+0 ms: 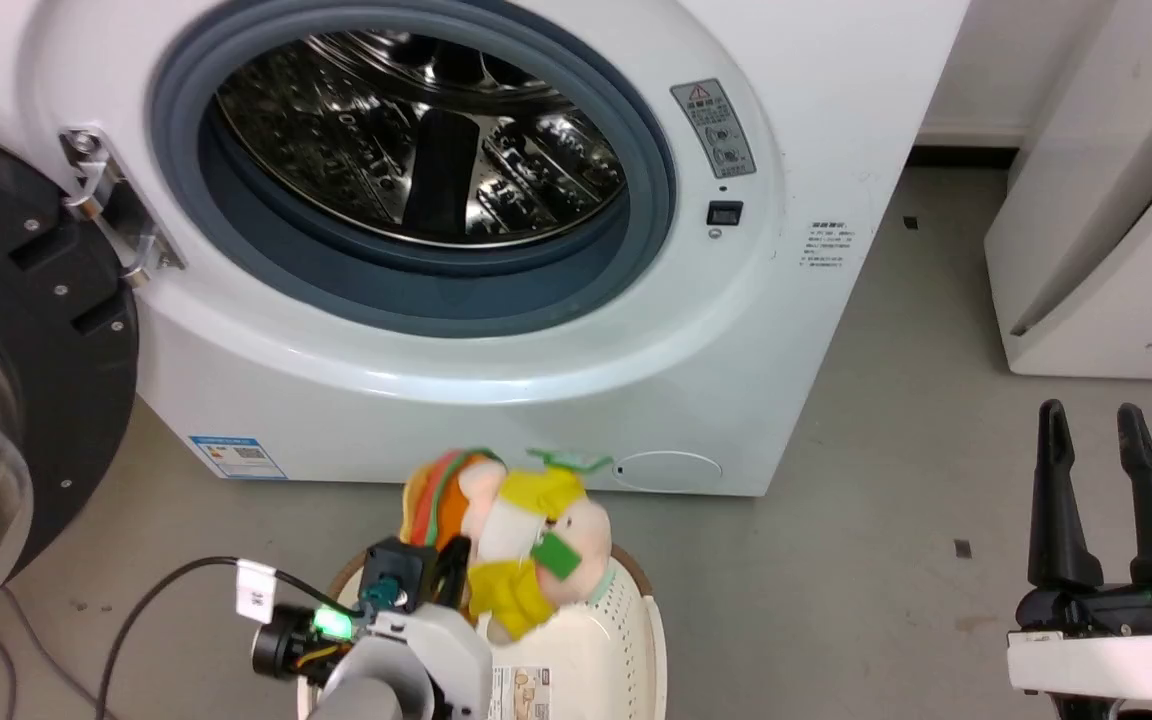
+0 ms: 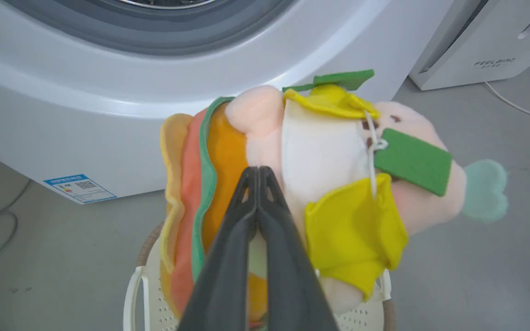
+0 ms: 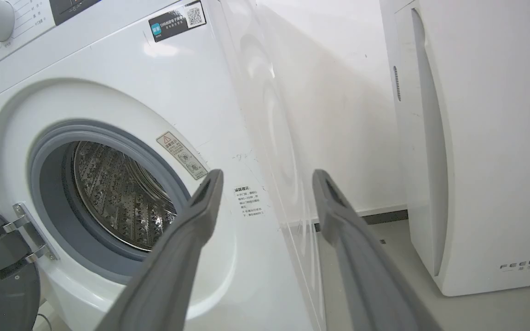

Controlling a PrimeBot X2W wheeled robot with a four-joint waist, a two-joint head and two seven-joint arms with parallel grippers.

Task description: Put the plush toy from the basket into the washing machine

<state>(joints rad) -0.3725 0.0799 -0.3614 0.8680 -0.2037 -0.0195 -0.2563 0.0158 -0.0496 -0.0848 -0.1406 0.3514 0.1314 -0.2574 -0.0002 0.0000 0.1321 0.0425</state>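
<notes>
**Plush toy held over basket, open drum waiting above**

The washing machine [image 1: 536, 340] rises ahead of and above the left gripper [image 2: 258, 171], its grey-ringed porthole open on the steel drum [image 1: 416, 130]. Its black-framed door [image 1: 6, 380] stands swung out well to that gripper's left. A white slanted appliance [image 1: 1106, 250] stands beyond the right gripper [image 1: 1091, 410], whose fingers are spread wide on nothing, well apart from the work.

Directly below the left gripper sits the cream basket [image 1: 626, 620]. The plush toy [image 1: 506, 540] hangs at the fingertips, above the basket's rim and below the porthole's lower lip. The left fingers are pressed together, pinching the toy near the seam where the striped burger part meets the pale pink body.

The toy looks light, soft and floppy, so weight is no worry, but it will sag and swing around so narrow a pinch. Most of its bulk hangs to the right of the fingers, and thin fabric could slip free on the way up. A deeper bite across the stuffed body would likely hold better. The green paper tag [image 2: 412, 161], dangling right of the fingertips, is no place to grip, since it would probably tear.
</notes>
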